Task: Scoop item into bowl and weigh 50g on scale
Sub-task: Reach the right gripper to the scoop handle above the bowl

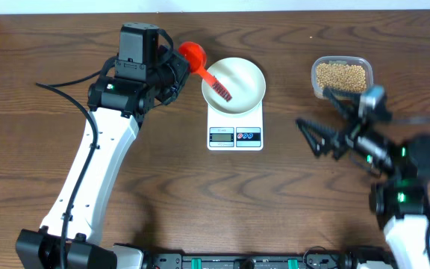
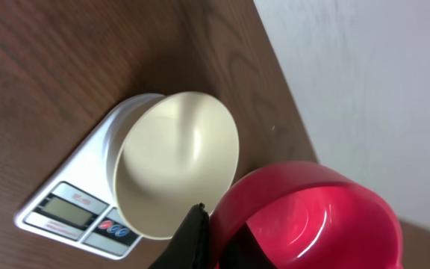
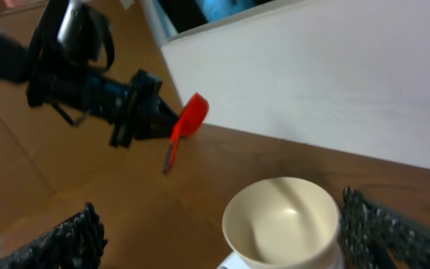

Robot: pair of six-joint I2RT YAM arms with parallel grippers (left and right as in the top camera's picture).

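The empty white bowl (image 1: 237, 78) (image 2: 178, 161) (image 3: 282, 220) stands on the white scale (image 1: 235, 134) (image 2: 73, 213). My left gripper (image 1: 176, 73) (image 2: 204, 224) is shut on a red scoop (image 1: 193, 54) (image 2: 312, 217) (image 3: 192, 116), gripping it beside its cup. The cup looks empty, and the handle slants over the bowl's left rim. The pale-tan beans (image 1: 340, 75) fill a clear tub at the back right. My right gripper (image 1: 316, 112) (image 3: 219, 205) hangs open between the tub and the scale, facing the bowl, with nothing between its fingers.
The clear tub (image 1: 358, 62) sits near the table's far edge, with a white wall behind it. My left arm (image 1: 99, 149) stretches from the front left corner. A black cable (image 1: 58, 86) loops through the air along that arm.
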